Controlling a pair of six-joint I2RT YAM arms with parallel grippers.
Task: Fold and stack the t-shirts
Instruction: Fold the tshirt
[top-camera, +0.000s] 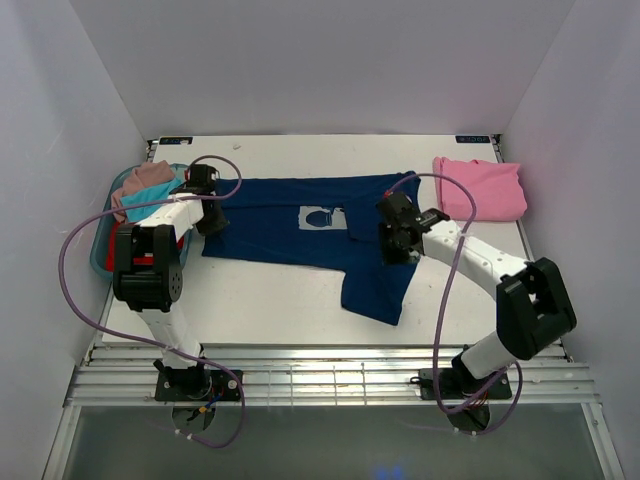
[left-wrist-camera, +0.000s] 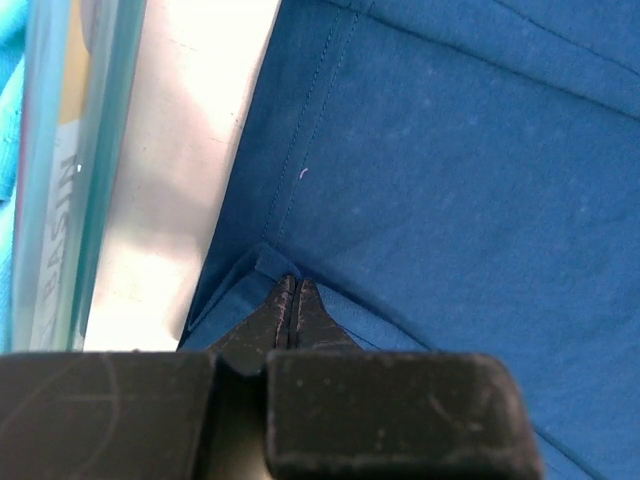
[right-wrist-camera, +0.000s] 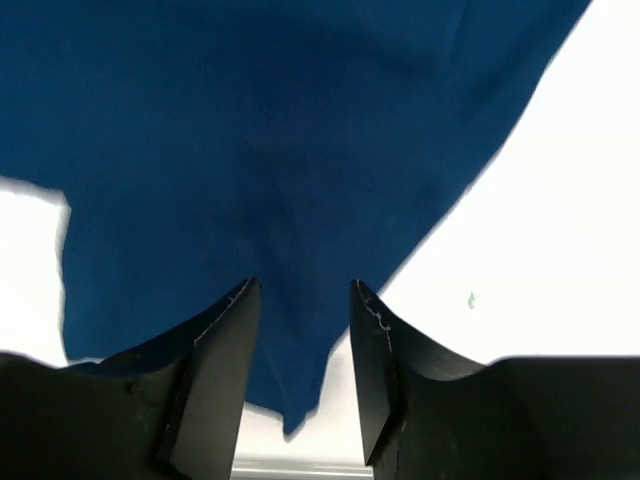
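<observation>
- Across the middle of the table (top-camera: 280, 320): the navy t-shirt (top-camera: 270, 235), spread print-up, with the pale square print (top-camera: 322, 216) near its centre and one part trailing toward the near edge on the right.
- At the shirt's left edge: the left gripper (top-camera: 208, 215), clenched tight, seemingly on a small fold of navy hem bunched at its tips.
- Over the shirt's right side: the right gripper (top-camera: 392, 238), released, jaws apart, grasping nothing, navy cloth spread below.
- At the far right of the table: the pink t-shirt (top-camera: 480, 188), folded, just beside the navy one.
- At the far left: a bin (top-camera: 97, 258), heaped with the dusty-pink t-shirt (top-camera: 150, 175), the teal t-shirt (top-camera: 135, 200) and the red t-shirt (top-camera: 115, 245).
</observation>
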